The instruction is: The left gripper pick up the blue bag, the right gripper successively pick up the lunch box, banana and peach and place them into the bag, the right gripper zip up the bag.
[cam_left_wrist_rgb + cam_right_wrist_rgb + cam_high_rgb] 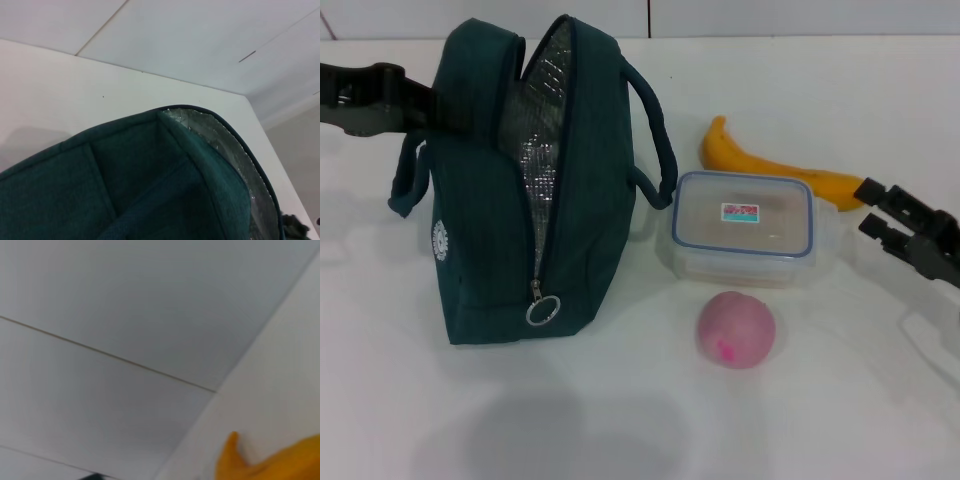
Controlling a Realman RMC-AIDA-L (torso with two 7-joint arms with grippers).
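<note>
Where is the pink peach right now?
In the head view, the peach sits on the white table, just in front of the lunch box and to the right of the bag.

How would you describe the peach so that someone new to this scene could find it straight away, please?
Start at the upright dark teal bag on the white table. To its right lies a clear lunch box with a blue-rimmed lid, a banana behind it. The peach sits just in front of the box: the only round, pink thing there.
</note>
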